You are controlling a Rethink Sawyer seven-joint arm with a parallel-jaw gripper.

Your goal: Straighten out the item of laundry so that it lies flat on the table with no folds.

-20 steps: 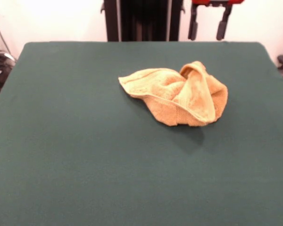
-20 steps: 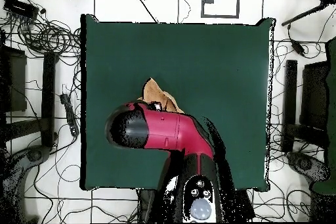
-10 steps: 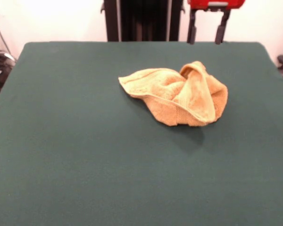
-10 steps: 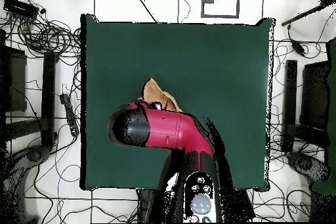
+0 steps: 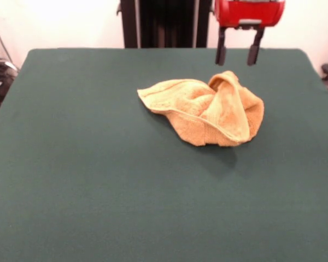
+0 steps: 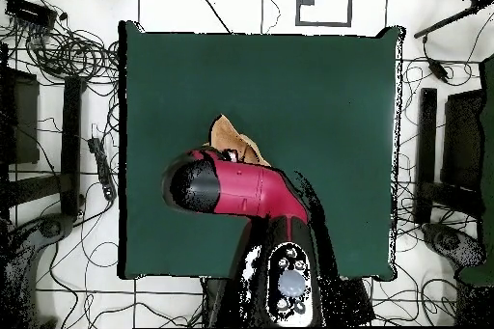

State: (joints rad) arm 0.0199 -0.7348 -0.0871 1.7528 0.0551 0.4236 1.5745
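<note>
Towel (image 5: pixel 208 112), golden-tan terry, one item: lies crumpled on the table (image 5: pixel 87 180), directly below and slightly nearer the camera than the gripper (image 5: pixel 238 54) in the front view.

Condition: bunched. A raised, rolled fold stands at the end beneath the gripper; a flatter lobe with a hemmed edge runs away from the gripper toward the table's middle. Not flat; task judged barely begun.

Gripper: red housing, two dark fingers (image 5: pixel 221 52) hanging straight down, spread apart, nothing between them. Tips clear of the cloth, just above the raised fold.

Step in hand, as judged: descent for a pinch on the raised fold. To do well, take only the top layer or a hemmed edge, not the whole bundle; close the fingers across the ridge, lift a little, then draw outward, away from the flatter lobe, so the layers peel apart and do not drag as one lump. Pressing too deep risks catching the table cloth beneath.

Overhead view: arm (image 6: pixel 236 190) covers most of the towel; only a tan corner shows past it.

Surroundings: table otherwise bare around the towel, ample room on all sides. Cables (image 6: pixel 68 50) on the floor beyond the table edge. No obstruction to the gripper's path seen.
</note>
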